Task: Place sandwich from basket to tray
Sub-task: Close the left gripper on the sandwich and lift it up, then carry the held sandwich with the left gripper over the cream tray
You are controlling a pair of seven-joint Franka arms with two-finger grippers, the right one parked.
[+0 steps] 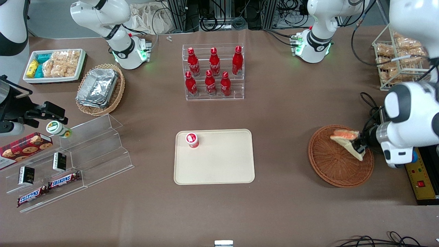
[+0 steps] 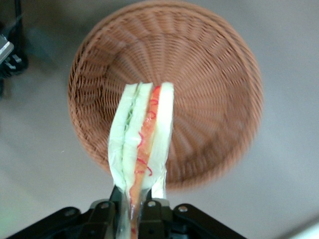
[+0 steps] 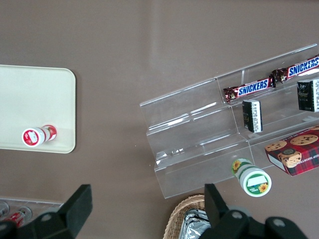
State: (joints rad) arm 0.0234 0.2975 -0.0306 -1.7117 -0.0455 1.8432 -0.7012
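Note:
My left gripper (image 1: 358,146) is shut on the sandwich (image 1: 347,140), a pale bread wedge with orange-red and green filling, and holds it lifted above the round brown wicker basket (image 1: 337,168) at the working arm's end of the table. In the left wrist view the sandwich (image 2: 142,142) hangs from the gripper (image 2: 133,211) edge-on, with the empty basket (image 2: 209,99) below it. The cream-beige tray (image 1: 219,164) lies flat at the table's middle, toward the parked arm from the basket.
A small red-and-white cup (image 1: 192,140) stands on a corner of the tray. A clear rack of red bottles (image 1: 213,72) stands farther from the front camera than the tray. A wire rack of bagged snacks (image 1: 398,58) is near the working arm's base.

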